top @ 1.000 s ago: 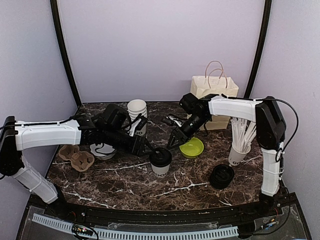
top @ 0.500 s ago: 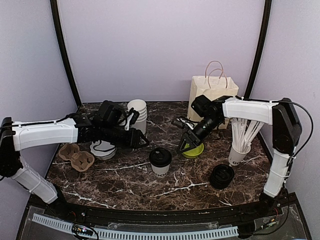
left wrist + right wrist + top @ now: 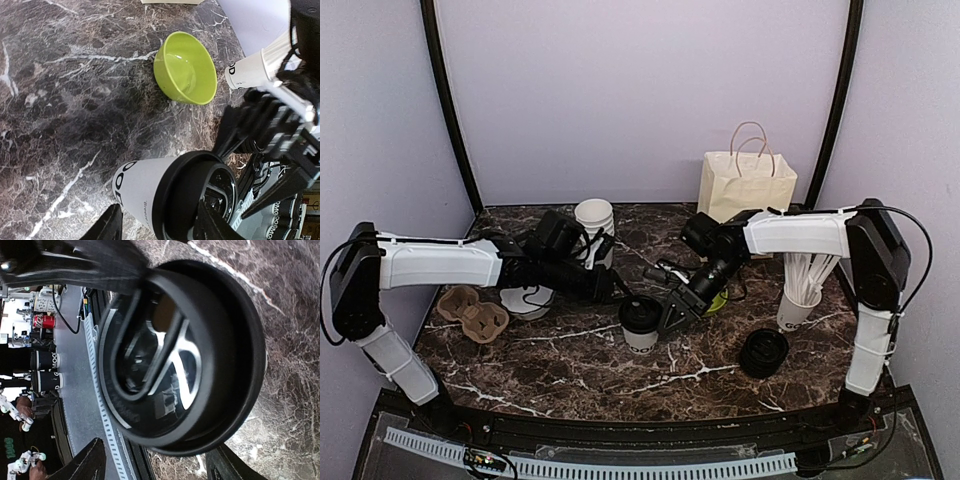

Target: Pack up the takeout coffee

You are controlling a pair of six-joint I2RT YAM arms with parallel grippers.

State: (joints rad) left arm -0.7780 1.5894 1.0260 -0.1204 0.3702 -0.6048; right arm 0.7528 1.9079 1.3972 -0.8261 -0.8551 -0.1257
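The lidded cup (image 3: pixel 641 322) stands mid-table, cup carrier (image 3: pixel 472 313) well left, loose lid (image 3: pixel 763 351) right, paper bag (image 3: pixel 747 185) behind.

From here both arms look alike: the left arm (image 3: pixel 435 268) and the right arm (image 3: pixel 798 236) wear smooth white shells over their long links, with chunky black joints and wrists, matte black fingers (image 3: pixel 112 226), and a thin black cable looping loosely along each.
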